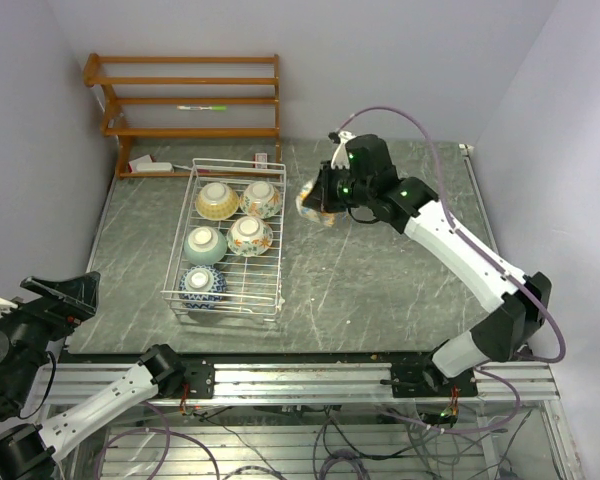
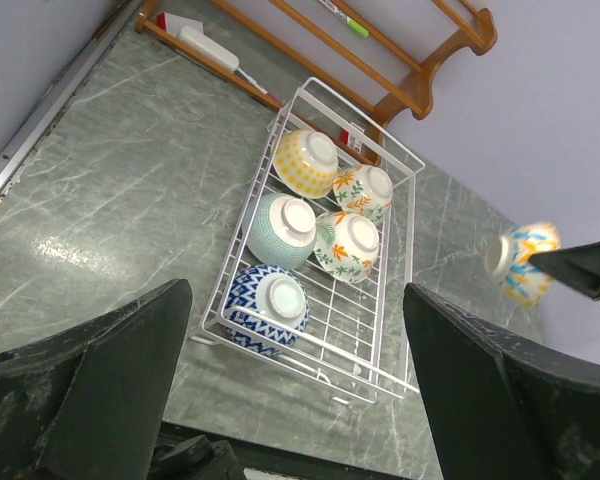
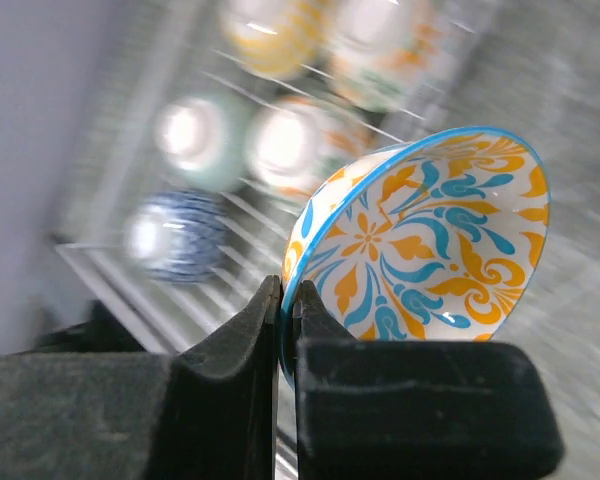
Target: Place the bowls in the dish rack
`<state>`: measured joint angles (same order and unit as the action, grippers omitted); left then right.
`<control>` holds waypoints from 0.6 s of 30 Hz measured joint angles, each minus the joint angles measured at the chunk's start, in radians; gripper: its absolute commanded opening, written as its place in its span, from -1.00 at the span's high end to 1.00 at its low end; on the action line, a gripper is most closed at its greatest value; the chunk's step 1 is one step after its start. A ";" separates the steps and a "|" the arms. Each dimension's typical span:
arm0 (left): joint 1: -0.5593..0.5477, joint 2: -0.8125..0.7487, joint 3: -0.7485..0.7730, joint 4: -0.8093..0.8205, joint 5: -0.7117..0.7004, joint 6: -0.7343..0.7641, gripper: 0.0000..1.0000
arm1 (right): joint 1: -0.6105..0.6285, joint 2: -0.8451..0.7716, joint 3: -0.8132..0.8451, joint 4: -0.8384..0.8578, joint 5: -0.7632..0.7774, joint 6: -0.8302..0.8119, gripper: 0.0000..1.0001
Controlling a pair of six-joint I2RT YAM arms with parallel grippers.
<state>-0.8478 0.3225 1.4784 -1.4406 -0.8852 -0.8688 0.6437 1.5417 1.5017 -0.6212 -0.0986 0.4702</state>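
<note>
My right gripper was clamped on rim of orange-and-blue bowl. Bowl was tilted on edge, held above table, just right of dish rack. Five bowls sat upside down in rack: yellow bowl, two floral bowls, mint bowl, blue zigzag bowl. My left gripper hovered at table's near-left corner, jaws wide apart, holding nothing.

The wire dish rack is white. In it are a yellow checked round ceramic bowl, two white leaf-patterned bowls in orange and green, a plain mint-green bowl and a blue zigzag bowl. The blue-rimmed round ceramic bowl shows orange and turquoise scrolls.
</note>
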 measured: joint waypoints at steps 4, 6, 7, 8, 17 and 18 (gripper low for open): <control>0.000 0.000 0.000 0.000 0.003 0.000 -0.98 | 0.041 -0.031 0.007 0.211 -0.204 0.127 1.00; 0.000 0.002 0.000 0.001 0.006 0.000 -0.98 | 0.075 -0.029 -0.031 0.336 -0.276 0.198 1.00; 0.000 0.002 0.000 0.001 0.008 0.000 -0.98 | 0.097 -0.024 -0.058 0.404 -0.309 0.238 1.00; 0.000 0.003 0.000 0.002 0.010 0.000 -0.98 | 0.117 -0.018 -0.090 0.470 -0.340 0.276 1.00; 0.000 0.018 0.000 0.027 0.034 0.008 -0.98 | 0.197 0.142 -0.317 0.914 -0.436 0.547 1.00; 0.000 0.019 0.000 0.029 0.037 0.008 -0.98 | 0.196 0.152 -0.336 0.943 -0.431 0.566 1.00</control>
<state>-0.8478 0.3416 1.4780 -1.4117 -0.8482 -0.8608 0.8398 1.6939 1.1656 0.3214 -0.5297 1.0363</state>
